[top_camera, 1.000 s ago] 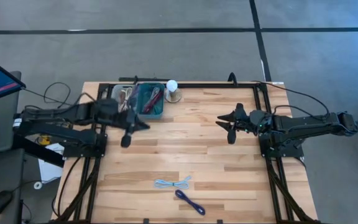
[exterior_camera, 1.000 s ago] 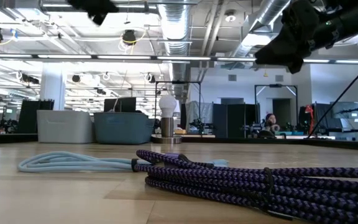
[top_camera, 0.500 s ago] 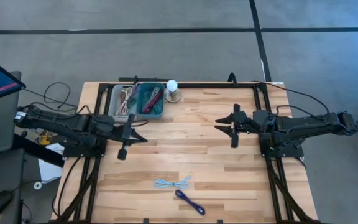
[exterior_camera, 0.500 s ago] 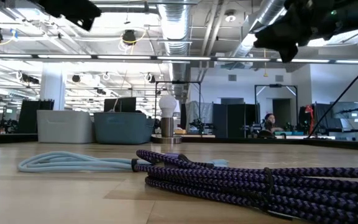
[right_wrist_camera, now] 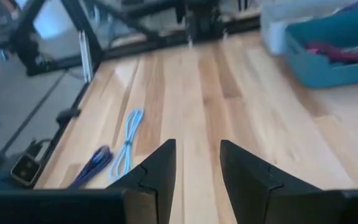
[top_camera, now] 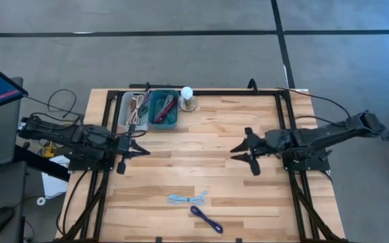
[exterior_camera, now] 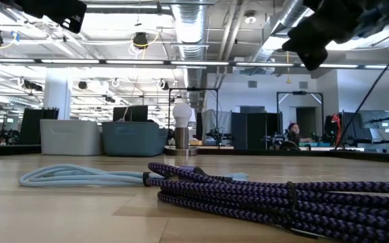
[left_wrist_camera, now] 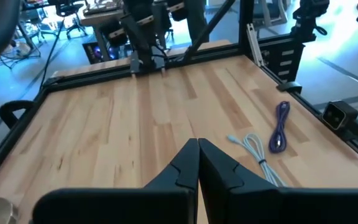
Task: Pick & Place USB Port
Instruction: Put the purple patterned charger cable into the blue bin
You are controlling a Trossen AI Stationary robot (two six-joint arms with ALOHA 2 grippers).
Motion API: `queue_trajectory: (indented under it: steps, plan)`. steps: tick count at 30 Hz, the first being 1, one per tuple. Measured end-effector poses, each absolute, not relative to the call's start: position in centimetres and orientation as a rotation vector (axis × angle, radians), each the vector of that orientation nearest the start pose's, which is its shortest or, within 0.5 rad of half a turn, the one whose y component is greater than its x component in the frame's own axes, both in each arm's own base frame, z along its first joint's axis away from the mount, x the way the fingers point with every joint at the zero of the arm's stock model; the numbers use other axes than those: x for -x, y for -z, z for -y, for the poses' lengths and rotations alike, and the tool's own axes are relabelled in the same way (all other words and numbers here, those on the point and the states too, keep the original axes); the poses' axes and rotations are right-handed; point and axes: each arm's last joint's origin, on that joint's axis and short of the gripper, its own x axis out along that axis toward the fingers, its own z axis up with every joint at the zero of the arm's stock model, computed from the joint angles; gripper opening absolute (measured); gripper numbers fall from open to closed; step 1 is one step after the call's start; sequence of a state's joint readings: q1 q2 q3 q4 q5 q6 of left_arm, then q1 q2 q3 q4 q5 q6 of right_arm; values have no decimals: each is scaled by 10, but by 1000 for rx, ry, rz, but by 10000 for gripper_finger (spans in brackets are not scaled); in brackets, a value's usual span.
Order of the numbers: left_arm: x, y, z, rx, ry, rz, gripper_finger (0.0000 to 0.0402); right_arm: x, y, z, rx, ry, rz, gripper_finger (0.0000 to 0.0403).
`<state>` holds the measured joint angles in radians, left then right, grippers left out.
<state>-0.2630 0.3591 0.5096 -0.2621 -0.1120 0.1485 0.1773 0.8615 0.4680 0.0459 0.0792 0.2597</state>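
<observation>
Wooden planks of the table carried two coiled cables near its front edge, a pale blue cable and, just beside it and closer to the edge, a purple braided cable, both well apart from either arm. Over the table's left side the left gripper had its fingers pressed shut on nothing, while the right gripper hung over the right half with its fingers parted and empty. At the far edge stood a teal bin holding cables beside a clear bin.
</observation>
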Motion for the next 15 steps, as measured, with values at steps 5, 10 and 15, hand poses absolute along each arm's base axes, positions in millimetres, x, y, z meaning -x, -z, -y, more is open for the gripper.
queue_trajectory:
  steps: [5,10,15]
  plan:
    - [-101,-274,24,-125,157,-126,6,-210,-248,-44,-182,-68,-527,118]
    - [-103,-266,24,-118,157,-151,7,-228,-259,-53,-295,27,-802,118]
    - [-105,-258,24,-125,127,-175,9,-246,-259,-69,-446,56,-951,118]
